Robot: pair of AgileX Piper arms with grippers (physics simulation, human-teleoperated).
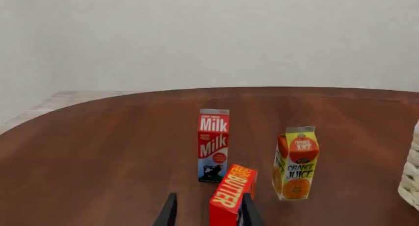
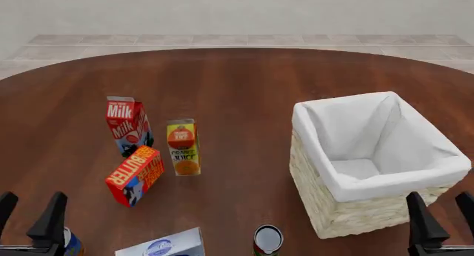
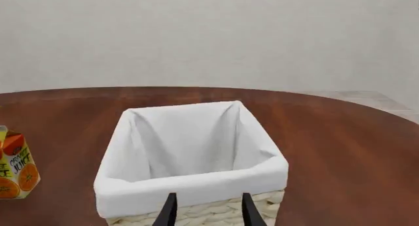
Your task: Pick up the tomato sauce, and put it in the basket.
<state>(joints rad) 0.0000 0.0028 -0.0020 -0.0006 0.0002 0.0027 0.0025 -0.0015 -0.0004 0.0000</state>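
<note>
both grippers sit low at the near edge, each spread and holding nothing: left gripper (image 2: 30,217), right gripper (image 2: 440,214). the tomato sauce (image 2: 267,240) stands at the near edge between them, just beside the basket (image 2: 337,214) at its near left corner, half cut off by the frame. risk, as i judge it: whichever arm reaches may clip the basket wall or the white carton (image 2: 163,246) nearby and tip the can. only the front view shows the can; neither wrist view does, the left seeing the milk carton (image 1: 213,145), the right the basket and part of the orange juice.
</note>
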